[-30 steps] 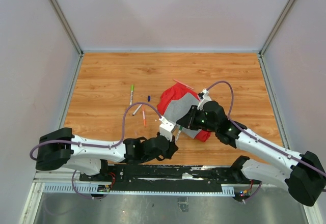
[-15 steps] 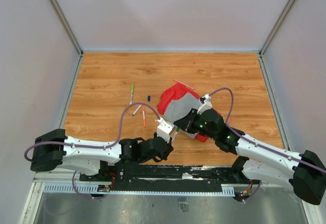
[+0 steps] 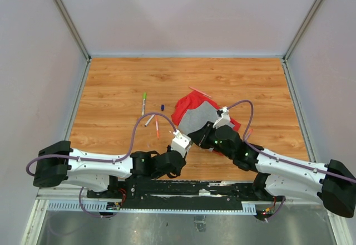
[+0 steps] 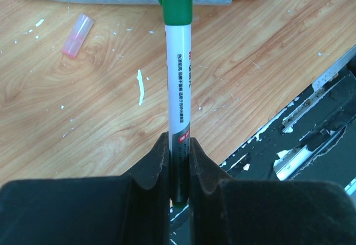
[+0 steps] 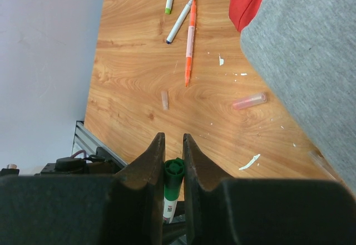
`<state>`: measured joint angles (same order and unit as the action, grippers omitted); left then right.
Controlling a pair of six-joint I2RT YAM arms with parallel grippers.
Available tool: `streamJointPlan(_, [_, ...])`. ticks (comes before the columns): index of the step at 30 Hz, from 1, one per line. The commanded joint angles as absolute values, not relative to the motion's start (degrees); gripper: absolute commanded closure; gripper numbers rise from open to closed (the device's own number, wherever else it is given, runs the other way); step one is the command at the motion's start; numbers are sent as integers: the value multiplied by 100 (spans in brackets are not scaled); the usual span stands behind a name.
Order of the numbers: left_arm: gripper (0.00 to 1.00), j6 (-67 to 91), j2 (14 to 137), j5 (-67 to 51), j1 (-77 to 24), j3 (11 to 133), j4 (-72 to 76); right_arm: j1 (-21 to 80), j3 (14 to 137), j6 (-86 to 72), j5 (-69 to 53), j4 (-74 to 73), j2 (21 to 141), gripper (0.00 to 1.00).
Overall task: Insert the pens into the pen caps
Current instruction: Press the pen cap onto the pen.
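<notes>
Green cap (image 5: 174, 170) gripped by right hand (image 5: 171, 143), pen (image 4: 179, 89) by left hand (image 4: 178, 145); a skewed push could jam.

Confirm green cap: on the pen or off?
On: green cap covers the pen tip, meeting its white barrel without a gap. Fully clicked home, cannot tell.

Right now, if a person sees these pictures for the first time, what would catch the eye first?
The two grippers come together in the near middle of the top view: the left gripper pinches a green pen by its barrel, and the right gripper is closed on the green cap at its tip. Just beyond them lies a red-and-grey cloth, with loose pens to its left.
</notes>
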<state>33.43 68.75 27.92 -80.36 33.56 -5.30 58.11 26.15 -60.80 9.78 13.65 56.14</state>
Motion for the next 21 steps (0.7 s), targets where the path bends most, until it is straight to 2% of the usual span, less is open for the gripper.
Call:
streamJointPlan(1, [100, 3234, 6734, 3808, -7877, 4077, 1124, 6457, 2294, -6323, -154, 745, 5733, 100])
streamJointPlan(21, [99, 3199, 6937, 4074, -7875, 4603, 1193, 7027, 2069, -6570, 68, 967, 5704, 99])
